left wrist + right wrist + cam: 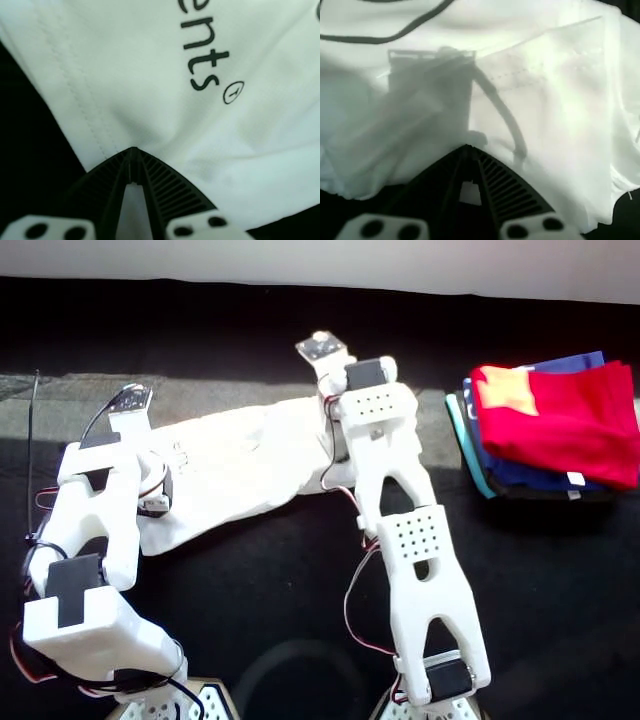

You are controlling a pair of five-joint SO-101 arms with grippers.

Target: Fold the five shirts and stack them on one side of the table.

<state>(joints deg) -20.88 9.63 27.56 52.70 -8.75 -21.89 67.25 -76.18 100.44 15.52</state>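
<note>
White shirt [240, 465], one; stacked shirts [560, 425], four.

One white shirt [240, 465] lying partly folded, one stack of folded shirts [550, 425] with red, blue and teal layers visible, full count unclear, two white arms, left arm [95, 530], right arm [415, 540], one black table [260, 580].

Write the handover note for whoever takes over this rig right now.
Left gripper: shut on the white shirt, at its hemmed edge near the print.
Right gripper: shut on the same shirt at its other end.
White shirt: lies stretched between the two arms, mid-table.
Done: stack of folded shirts, red on top, on the table's right side.
Left to do: finish folding the white shirt and put it on that stack.
</note>
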